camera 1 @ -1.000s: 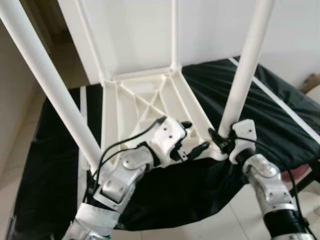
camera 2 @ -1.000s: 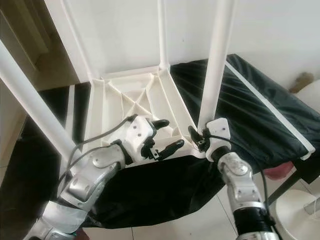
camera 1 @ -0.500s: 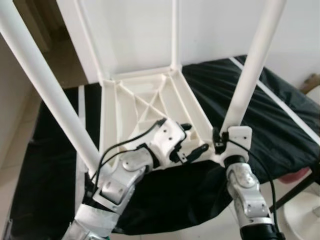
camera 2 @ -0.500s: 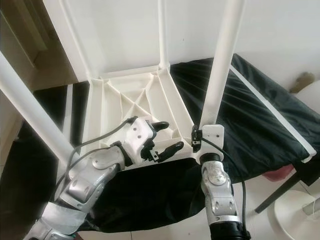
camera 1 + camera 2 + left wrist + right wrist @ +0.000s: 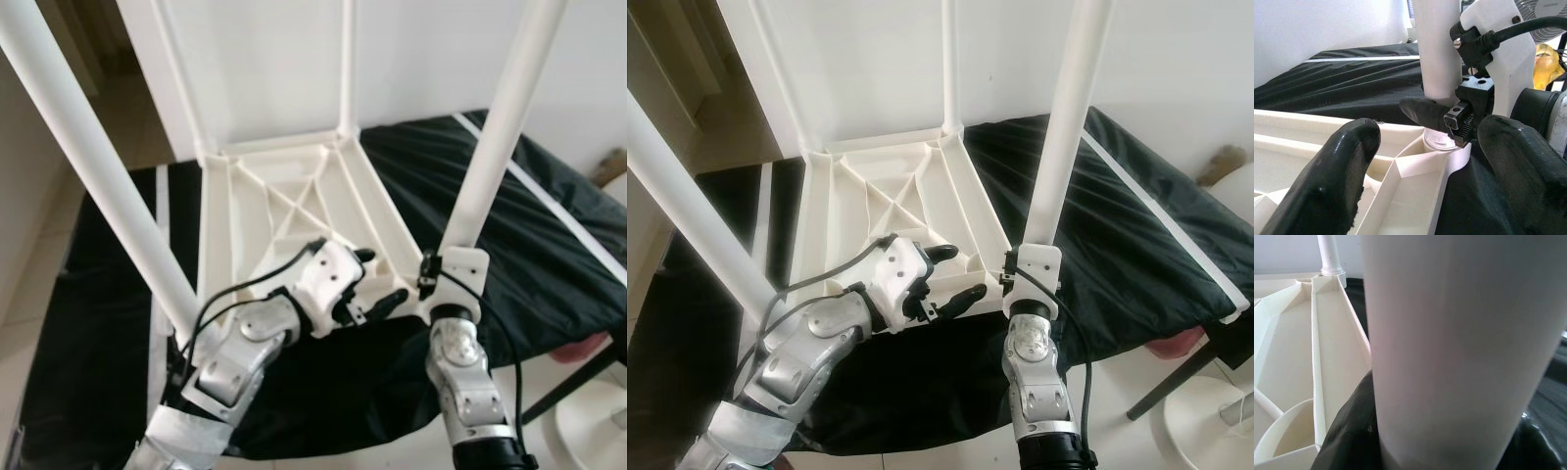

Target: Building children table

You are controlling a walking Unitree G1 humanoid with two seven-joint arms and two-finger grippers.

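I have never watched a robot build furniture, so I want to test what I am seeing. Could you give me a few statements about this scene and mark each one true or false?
1. The white table lies upside down on a black cloth. True.
2. The right pincer is closed around the near right leg, low down by its socket. True.
3. The left pincer is gripping a leg. False: it is open, over the table's near edge, holding nothing.
4. Only two legs stand on the table. False: four legs rise from its corners.
5. The cloth is red. False: it is black.
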